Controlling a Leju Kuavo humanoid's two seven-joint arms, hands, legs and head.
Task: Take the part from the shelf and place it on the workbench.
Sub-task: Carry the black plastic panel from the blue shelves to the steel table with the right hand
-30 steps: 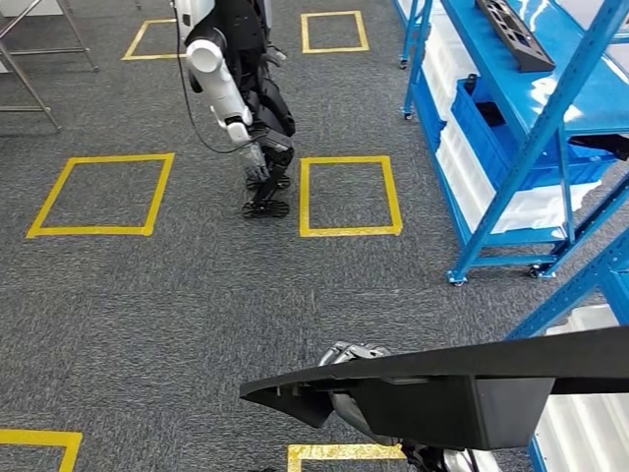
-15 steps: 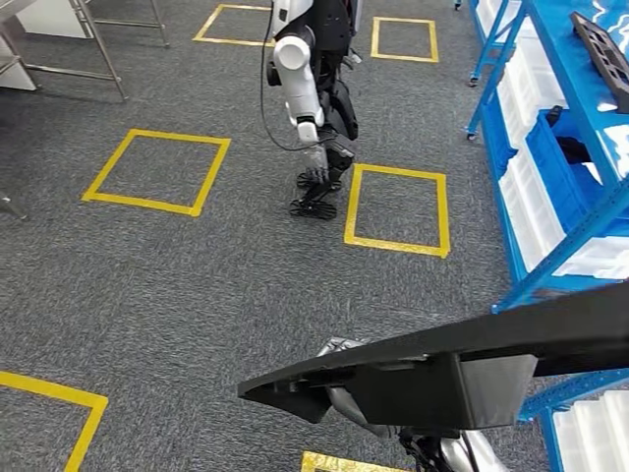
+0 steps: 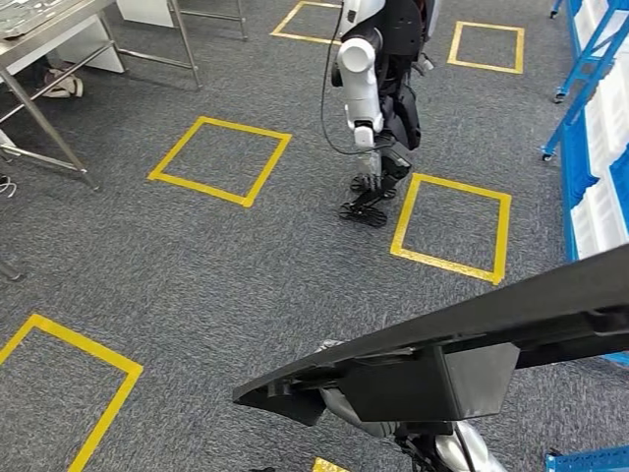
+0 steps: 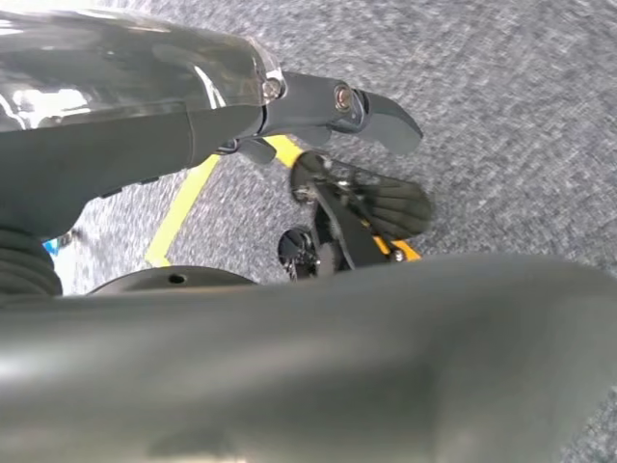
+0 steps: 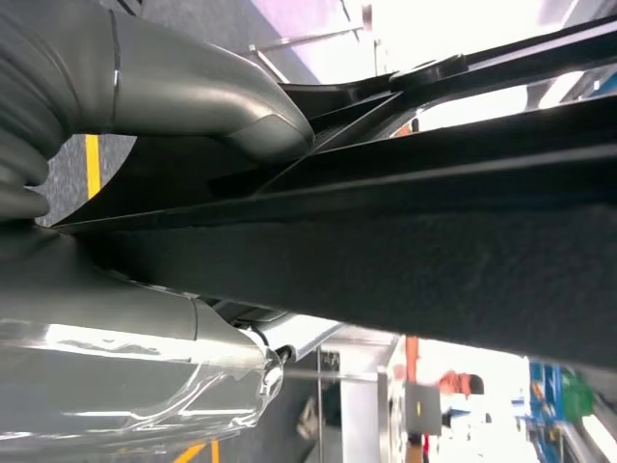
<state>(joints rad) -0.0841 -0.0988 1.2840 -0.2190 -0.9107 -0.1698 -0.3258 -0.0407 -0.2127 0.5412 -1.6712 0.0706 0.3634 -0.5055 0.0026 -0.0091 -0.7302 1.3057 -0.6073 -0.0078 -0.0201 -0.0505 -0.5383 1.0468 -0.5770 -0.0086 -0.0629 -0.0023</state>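
The robot carries the long black part [image 3: 460, 344] across the lower right of the head view, level and held out over the grey carpet [image 3: 222, 265]. The left hand [image 4: 167, 125] is empty and off the part in its wrist view, thumb and fingers clear of the panel. The right hand [image 5: 174, 96] clasps the part's edge, thumb above and fingers beneath.

The step in hand looks like the carry toward the bench [image 3: 44, 29], whose steel frame stands at the upper left of the head view, well apart from the part. Doing this well likely means keeping the right hand firm and level so the panel does not tip. The turn should swing wide of the other robot [image 3: 378, 98] at upper centre and the blue shelf [image 3: 586, 128] at the right edge.
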